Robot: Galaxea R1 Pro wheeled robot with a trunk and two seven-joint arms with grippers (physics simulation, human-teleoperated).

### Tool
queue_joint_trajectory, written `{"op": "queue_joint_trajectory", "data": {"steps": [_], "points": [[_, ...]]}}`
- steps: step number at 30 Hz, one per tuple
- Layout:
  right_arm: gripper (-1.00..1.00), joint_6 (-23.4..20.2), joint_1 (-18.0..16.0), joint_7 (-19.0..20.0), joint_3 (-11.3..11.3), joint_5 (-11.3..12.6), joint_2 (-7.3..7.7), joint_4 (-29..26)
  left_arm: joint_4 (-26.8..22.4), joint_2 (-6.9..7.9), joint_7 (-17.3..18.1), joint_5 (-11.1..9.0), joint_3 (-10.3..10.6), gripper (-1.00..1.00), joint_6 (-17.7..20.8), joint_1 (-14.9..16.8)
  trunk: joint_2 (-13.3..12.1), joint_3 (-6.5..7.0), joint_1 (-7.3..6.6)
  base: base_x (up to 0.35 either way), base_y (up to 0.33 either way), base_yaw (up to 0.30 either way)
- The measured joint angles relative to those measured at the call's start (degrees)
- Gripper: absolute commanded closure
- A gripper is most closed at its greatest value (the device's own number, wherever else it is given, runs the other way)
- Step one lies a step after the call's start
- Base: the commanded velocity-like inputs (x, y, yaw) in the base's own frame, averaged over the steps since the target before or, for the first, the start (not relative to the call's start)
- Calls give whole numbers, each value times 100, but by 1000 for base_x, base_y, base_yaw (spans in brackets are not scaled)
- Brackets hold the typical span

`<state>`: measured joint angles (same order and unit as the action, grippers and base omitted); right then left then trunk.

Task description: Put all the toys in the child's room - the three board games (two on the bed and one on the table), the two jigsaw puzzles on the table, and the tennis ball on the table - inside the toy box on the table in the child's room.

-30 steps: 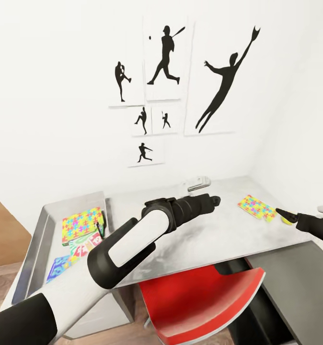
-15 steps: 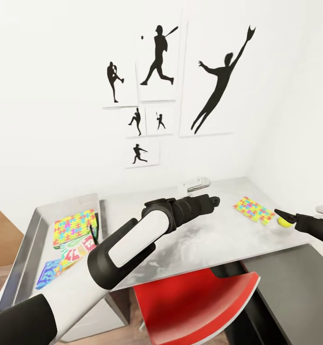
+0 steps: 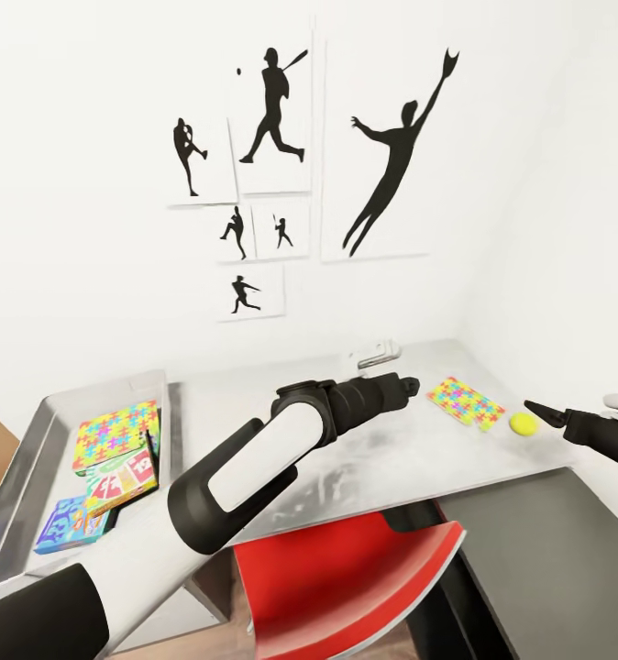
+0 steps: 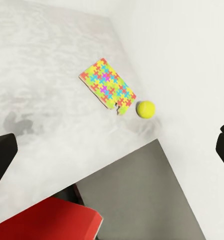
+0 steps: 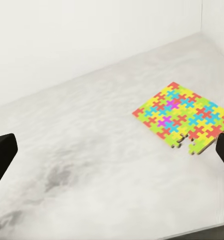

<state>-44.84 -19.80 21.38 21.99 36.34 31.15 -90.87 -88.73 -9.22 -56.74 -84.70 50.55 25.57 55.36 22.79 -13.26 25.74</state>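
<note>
The pale grey worktop (image 3: 346,458) carries the toy box (image 3: 16,477) at its left end, a jigsaw puzzle (image 3: 464,402) near the right end, and the tennis ball (image 3: 523,423) just beside that puzzle

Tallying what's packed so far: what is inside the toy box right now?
The toy box holds a jigsaw puzzle, a green-red board game and a blue board game, overlapping. Anything beneath them is hidden.
</note>
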Motion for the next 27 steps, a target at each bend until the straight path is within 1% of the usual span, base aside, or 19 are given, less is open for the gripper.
{"op": "queue_joint_trajectory", "data": {"steps": [6, 21, 27], "points": [[-100, 0, 0, -2, -1, 3, -3, 2, 1, 1, 0, 3, 0, -100, -2, -17, 1, 0, 0, 0, -55, 0], [-100, 16, 0, 0, 0, -6, -22, 32, 2, 5, -1, 5, -7, -100, -1, -23, 1, 0, 0, 1, -7, 0], [-100, 22, 0, 1, -6, -12, -28, 35, 5, 8, -1, 5, -7, -100, 2, -30, 1, -1, -1, 98, 46, 0]]}}
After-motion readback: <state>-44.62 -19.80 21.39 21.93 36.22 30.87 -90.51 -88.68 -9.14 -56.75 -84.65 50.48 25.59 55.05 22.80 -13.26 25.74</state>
